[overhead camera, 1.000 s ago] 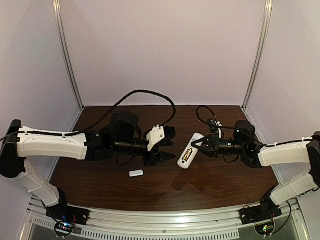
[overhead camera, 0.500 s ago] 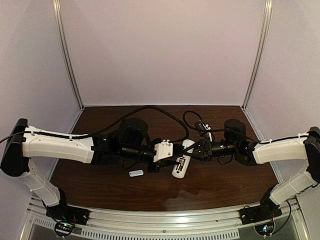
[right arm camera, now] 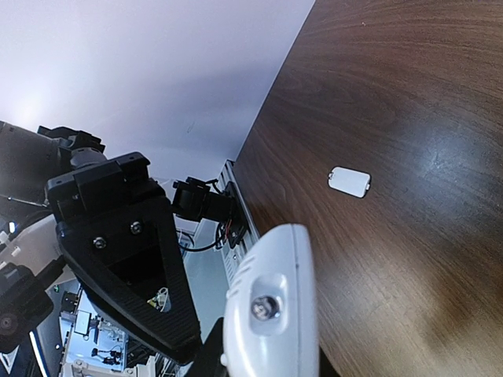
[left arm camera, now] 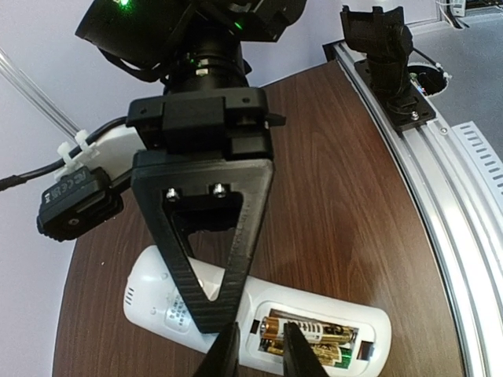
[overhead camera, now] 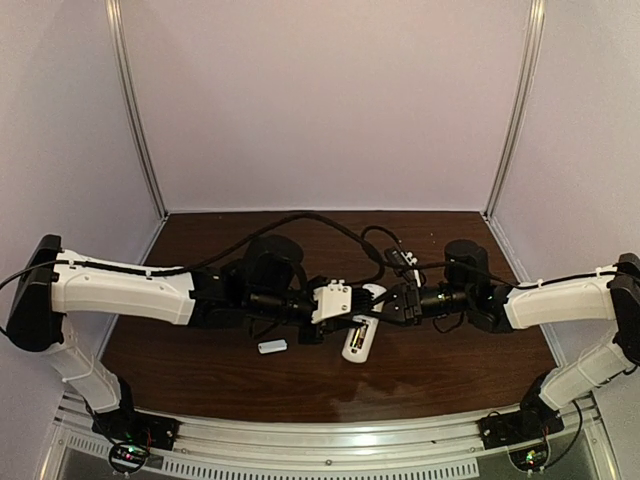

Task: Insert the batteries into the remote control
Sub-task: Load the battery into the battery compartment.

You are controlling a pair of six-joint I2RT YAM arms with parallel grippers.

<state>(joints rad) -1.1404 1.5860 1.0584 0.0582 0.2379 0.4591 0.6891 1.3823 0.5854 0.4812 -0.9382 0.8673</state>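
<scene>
Here, the remote control (left arm camera: 161,302), clamped in the right gripper (overhead camera: 388,306), carries both batteries (left arm camera: 310,334) in its open recess. The left gripper (left arm camera: 258,353) hangs over them, jaws narrow, grip unclear. A white cover (overhead camera: 272,346) lies apart on the table (overhead camera: 440,370).

Dark brown wood-grain table (overhead camera: 430,370) sits inside a small booth, with a soft patch of glare (overhead camera: 350,398) near its front edge. Plain pale lilac back wall (overhead camera: 320,100) and side walls (overhead camera: 60,130) meet at the corners, where slanted silver metal posts (overhead camera: 135,110) stand. A ribbed aluminium rail (overhead camera: 330,440) runs along the table's near edge.
</scene>
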